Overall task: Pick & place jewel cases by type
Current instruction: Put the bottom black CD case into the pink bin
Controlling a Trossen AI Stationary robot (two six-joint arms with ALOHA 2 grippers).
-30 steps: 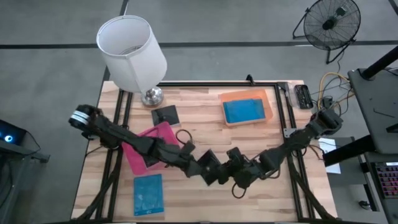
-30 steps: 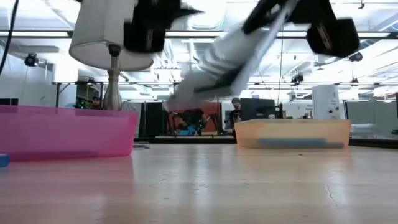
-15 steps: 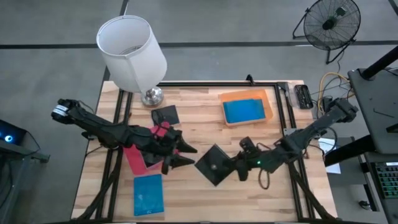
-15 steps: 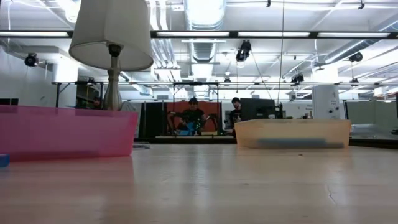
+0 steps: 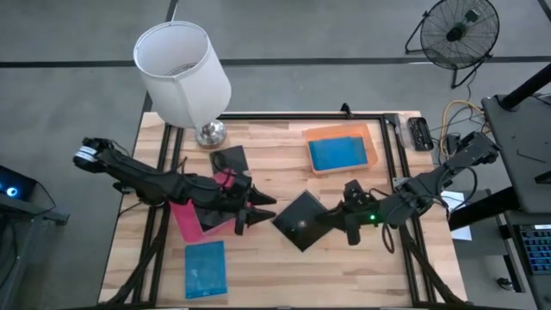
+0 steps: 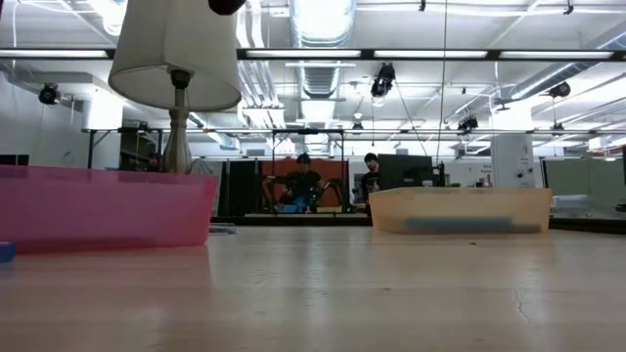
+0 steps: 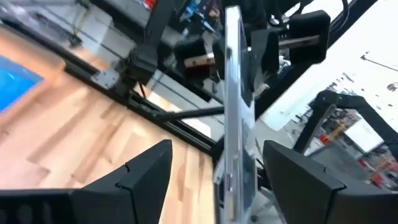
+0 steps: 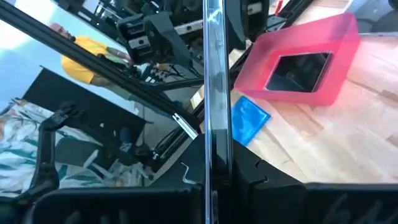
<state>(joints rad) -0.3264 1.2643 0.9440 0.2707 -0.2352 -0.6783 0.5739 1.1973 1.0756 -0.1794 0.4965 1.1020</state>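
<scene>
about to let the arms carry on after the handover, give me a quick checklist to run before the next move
1. Right gripper shut on the dark grey square plastic jewel case: ok.
2. Left gripper open and apart from that case: ok.
3. Pink plastic tray has room; one dark case lies inside: ok.
4. Orange plastic tray holds a blue case, no dark one: ok.
5. Held case edge-on and straight in the right wrist view: ok.
6. Clearance under the held case: ok.

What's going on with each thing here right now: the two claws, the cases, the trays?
Right gripper: jaws shut on the dark case, held above the table.
Left gripper: jaws open, empty.
Pink tray: holds one dark case.
Orange tray: holds a blue case.
Second blue case: flat on table.
</scene>
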